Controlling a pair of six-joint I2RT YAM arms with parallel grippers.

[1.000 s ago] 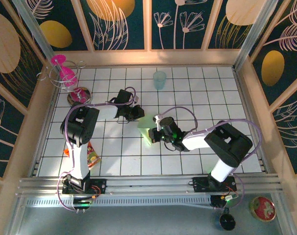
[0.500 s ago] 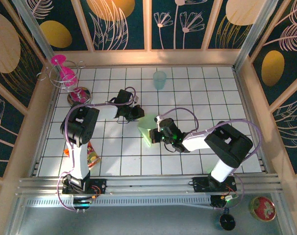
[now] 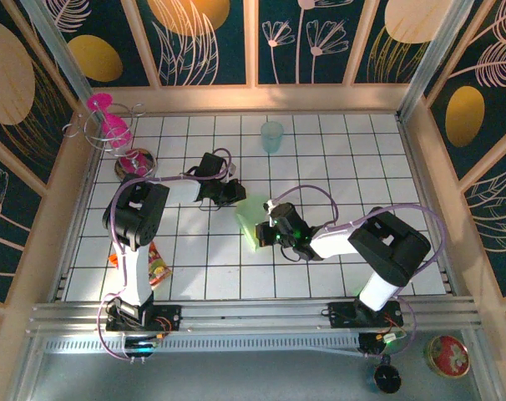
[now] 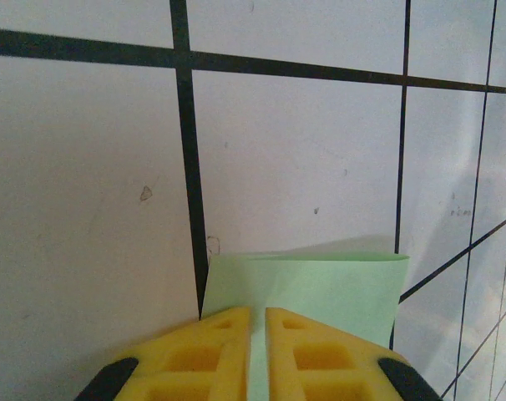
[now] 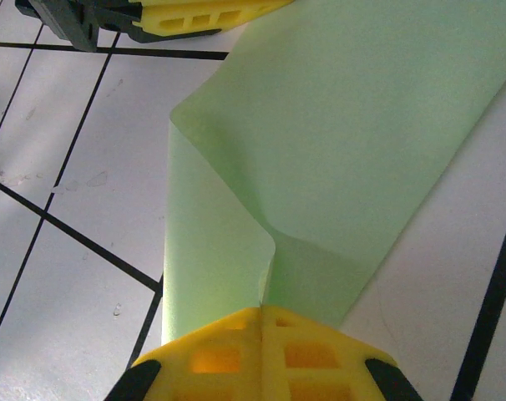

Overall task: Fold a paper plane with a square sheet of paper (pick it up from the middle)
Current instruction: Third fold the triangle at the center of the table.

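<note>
A white table top (image 3: pixel 336 150) ruled into squares by black lines takes the middle of the frame. Dark teal wall panels (image 3: pixel 228 67) with gold ovals and pale leaf drawings stand around it at the top and both sides, split by light wooden strips (image 3: pixel 251 42). Silver metal rails (image 3: pixel 253 313) run along the lower edge, with grey floor (image 3: pixel 261 376) below. The light is even and soft.

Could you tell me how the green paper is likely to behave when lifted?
Probably floppy: the paper curls and buckles where the right claw pinches it. Likely very light, being so thin. It would probably crease easily, as the fold there suggests.
</note>
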